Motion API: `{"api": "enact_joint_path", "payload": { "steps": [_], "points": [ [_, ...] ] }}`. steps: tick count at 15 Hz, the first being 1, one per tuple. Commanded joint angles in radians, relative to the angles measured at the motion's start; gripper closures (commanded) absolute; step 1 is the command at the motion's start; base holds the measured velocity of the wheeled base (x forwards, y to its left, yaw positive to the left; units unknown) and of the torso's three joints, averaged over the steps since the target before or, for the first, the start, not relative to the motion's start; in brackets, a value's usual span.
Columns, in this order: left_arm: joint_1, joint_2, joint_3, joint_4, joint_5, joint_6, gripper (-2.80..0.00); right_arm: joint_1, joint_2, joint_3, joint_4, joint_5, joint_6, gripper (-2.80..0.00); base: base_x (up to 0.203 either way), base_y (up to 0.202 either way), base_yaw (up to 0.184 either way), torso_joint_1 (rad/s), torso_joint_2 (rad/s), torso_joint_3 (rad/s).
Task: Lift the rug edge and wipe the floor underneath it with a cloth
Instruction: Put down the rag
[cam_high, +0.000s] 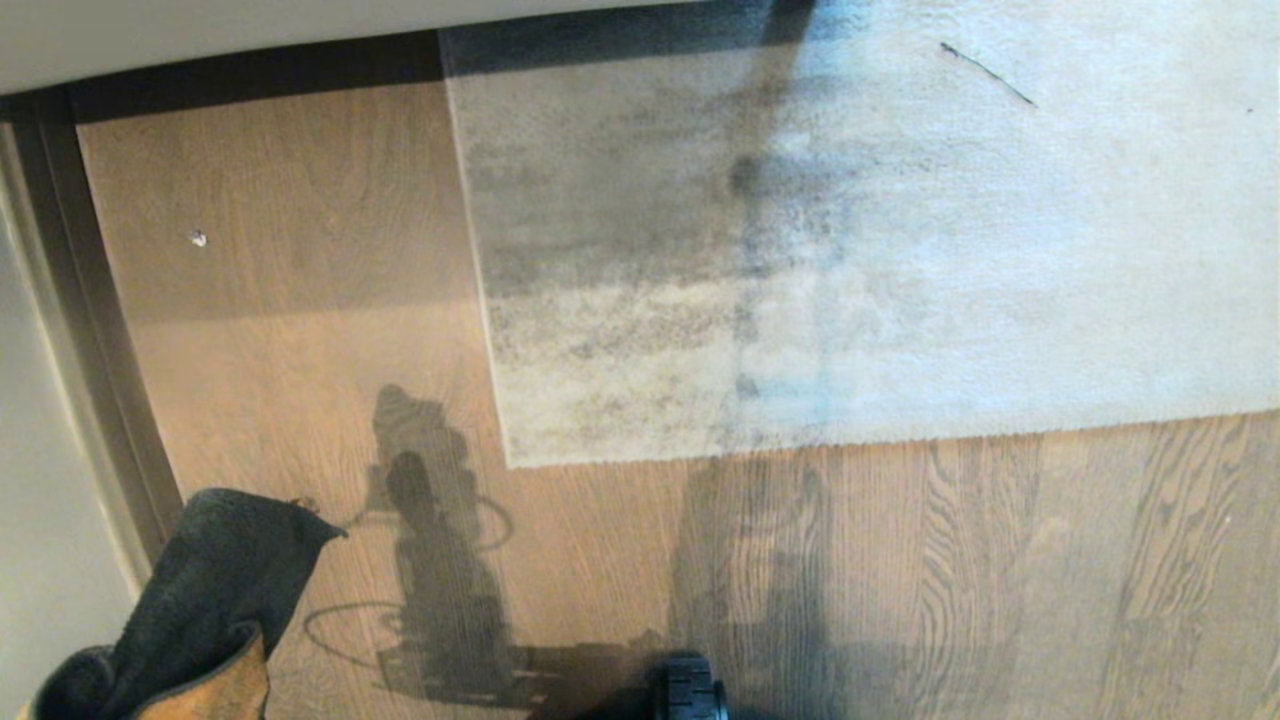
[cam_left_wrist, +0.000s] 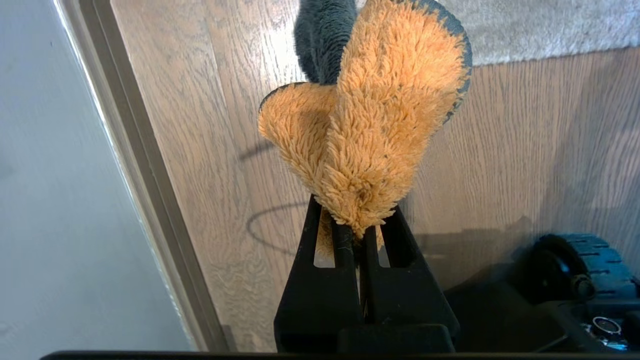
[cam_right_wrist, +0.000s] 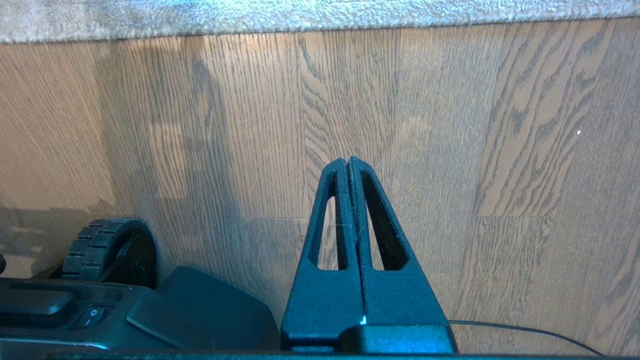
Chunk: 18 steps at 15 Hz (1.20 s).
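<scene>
- Clamping the cloth (cam_left_wrist: 370, 140), the left gripper (cam_left_wrist: 361, 235) has its jaws pressed together on a bunched fold; the mustard face fans out, the dark grey face behind it.
- In the head view the cloth (cam_high: 190, 610) hangs at the lower left, above the floor (cam_high: 300, 330).
- The right gripper (cam_right_wrist: 348, 162) is empty, jaws fully together, over bare planks.
- A base wheel (cam_high: 690, 690) shows at the near edge.
- Farther out, the rug edge (cam_high: 880, 435) lies flat, its corner (cam_high: 512, 462) square on the wood.
</scene>
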Motion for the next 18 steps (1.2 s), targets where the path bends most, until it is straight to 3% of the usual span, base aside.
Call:
{"api": "enact_joint_path", "payload": {
  "steps": [1, 5, 18],
  "points": [
    [0.0, 0.0, 0.0, 0.0, 0.001, 0.001, 0.0, 0.0, 0.003, 0.0, 0.0, 0.002, 0.0, 0.0, 0.0, 0.0, 0.0, 0.0, 0.0, 0.0],
    [0.0, 0.0, 0.0, 0.0, 0.002, 0.0, 0.0, 0.0, 0.003, 0.0, 0.0, 0.0, 0.0, 0.0, 0.0, 0.0, 0.0, 0.0, 0.0, 0.054],
    [0.0, 0.0, 0.0, 0.0, 0.007, -0.02, 0.0, 0.0, 0.003, 0.0, 0.0, 0.0, 0.0, 0.0, 0.0, 0.0, 0.0, 0.004, 0.0, 0.195]
  ]
}}
